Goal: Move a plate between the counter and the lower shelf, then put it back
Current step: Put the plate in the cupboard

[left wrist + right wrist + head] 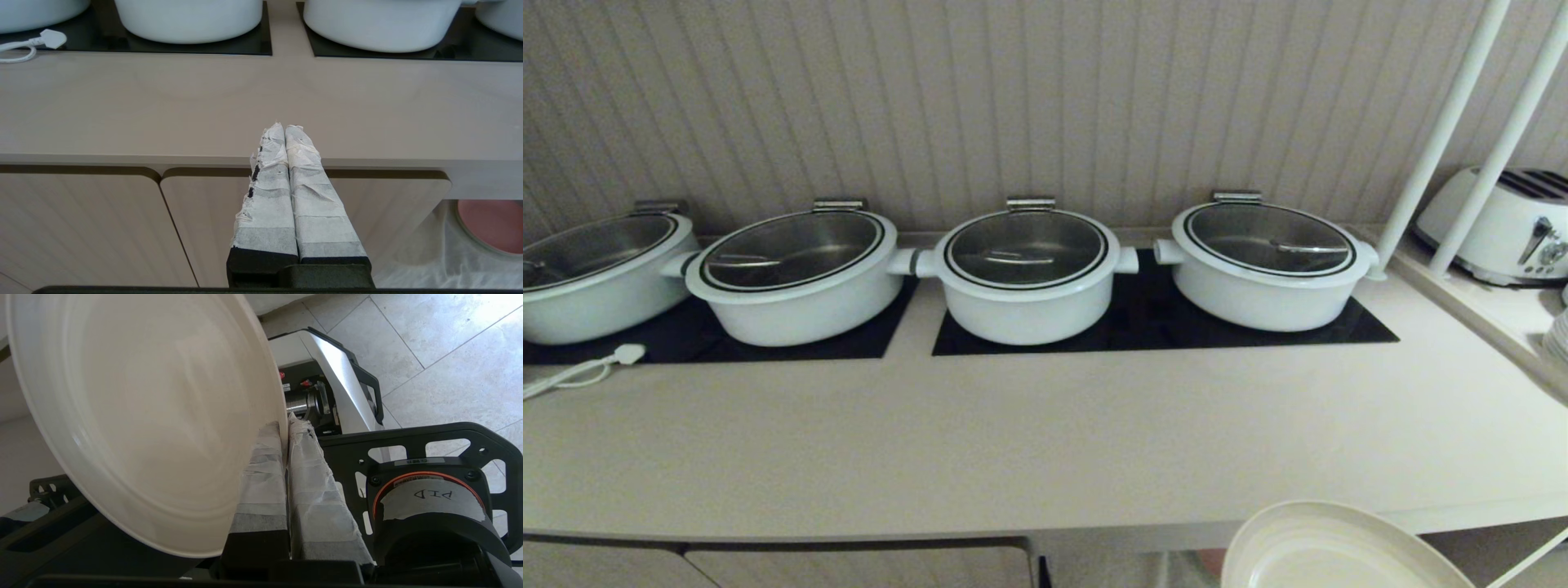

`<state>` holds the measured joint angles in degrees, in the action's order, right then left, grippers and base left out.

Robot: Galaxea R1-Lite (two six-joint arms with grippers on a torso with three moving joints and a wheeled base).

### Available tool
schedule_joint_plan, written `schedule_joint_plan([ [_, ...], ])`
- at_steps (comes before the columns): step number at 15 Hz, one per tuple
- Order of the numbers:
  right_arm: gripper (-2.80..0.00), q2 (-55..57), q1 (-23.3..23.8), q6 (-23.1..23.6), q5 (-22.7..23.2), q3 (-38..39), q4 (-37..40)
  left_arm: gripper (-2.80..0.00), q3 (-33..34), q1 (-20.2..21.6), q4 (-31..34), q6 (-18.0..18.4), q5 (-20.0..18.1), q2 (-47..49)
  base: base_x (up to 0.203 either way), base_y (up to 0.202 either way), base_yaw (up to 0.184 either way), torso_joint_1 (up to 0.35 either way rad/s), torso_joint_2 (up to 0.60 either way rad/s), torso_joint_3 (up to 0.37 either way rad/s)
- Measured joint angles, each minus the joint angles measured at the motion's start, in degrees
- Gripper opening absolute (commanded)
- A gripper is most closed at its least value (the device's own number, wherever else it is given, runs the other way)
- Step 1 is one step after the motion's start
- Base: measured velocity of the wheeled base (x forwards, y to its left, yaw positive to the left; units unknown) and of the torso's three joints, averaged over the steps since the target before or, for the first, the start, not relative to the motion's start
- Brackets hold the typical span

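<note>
The cream plate hangs tilted below and in front of the counter's front edge, at the lower right of the head view. In the right wrist view my right gripper is shut on the plate's rim, one taped finger on each face. My left gripper is shut on nothing and sits still in front of the counter edge, above the cabinet doors. The lower shelf's whitish cloth shows to the right of the doors.
Several white pots with glass lids stand on black glass panels at the counter's back. A white plug and cable lie at far left. White poles and a toaster stand right. A pink plate lies on the shelf cloth.
</note>
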<state>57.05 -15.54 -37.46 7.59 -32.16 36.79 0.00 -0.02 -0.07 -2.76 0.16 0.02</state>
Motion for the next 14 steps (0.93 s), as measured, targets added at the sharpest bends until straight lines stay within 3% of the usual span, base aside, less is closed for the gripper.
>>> schedule_joint_plan([
  [14, -2.8, 0.16, -0.94, -1.69, 0.09, -1.24, -0.11, -2.8, 0.0, 0.02, -0.01, -0.01, -0.01, 0.0, 0.0, 0.0, 0.0, 0.0, 0.0, 0.0],
])
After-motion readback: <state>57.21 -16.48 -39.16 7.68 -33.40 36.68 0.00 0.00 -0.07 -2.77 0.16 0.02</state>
